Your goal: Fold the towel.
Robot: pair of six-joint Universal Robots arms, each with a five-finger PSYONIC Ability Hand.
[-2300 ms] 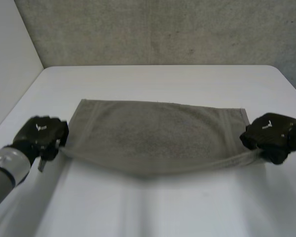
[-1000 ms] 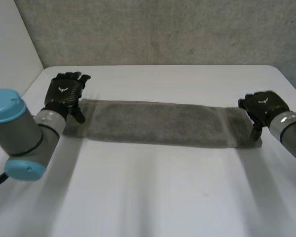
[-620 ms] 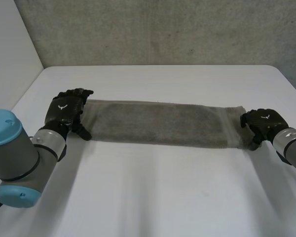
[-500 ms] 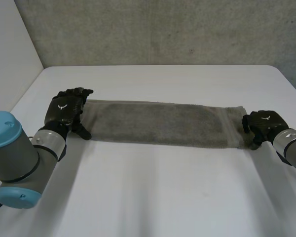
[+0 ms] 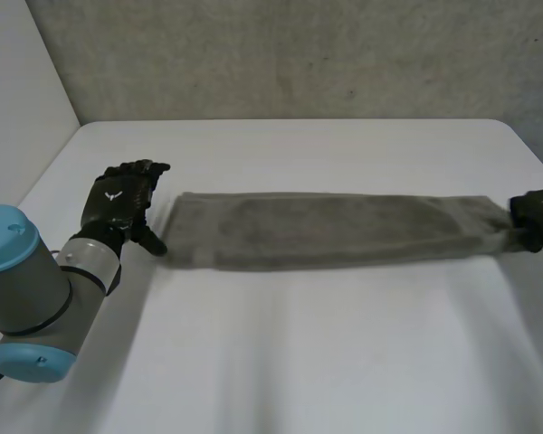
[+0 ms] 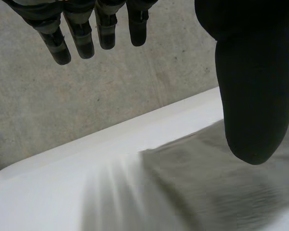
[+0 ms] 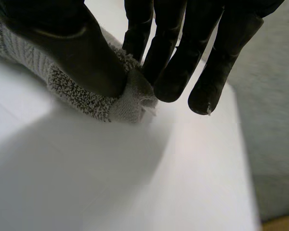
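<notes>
The left hand (image 5: 119,201) holds its fingers straight and its thumb apart, its arm (image 5: 36,289) bent close behind it, while the right hand (image 5: 537,217), far out to the right, pinches the towel (image 7: 82,96) end between thumb and fingers.

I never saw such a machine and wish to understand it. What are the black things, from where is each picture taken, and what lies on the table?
This is a robot with two arms, each ending in a black hand. The wide picture looks down from a camera between the arms; the other two come from wrist cameras, looking along each palm. On the white table lies a grey towel, folded into a long strip. The right hand pinches its right end between thumb and fingers. The left hand is open beside the left end, holding nothing.
</notes>
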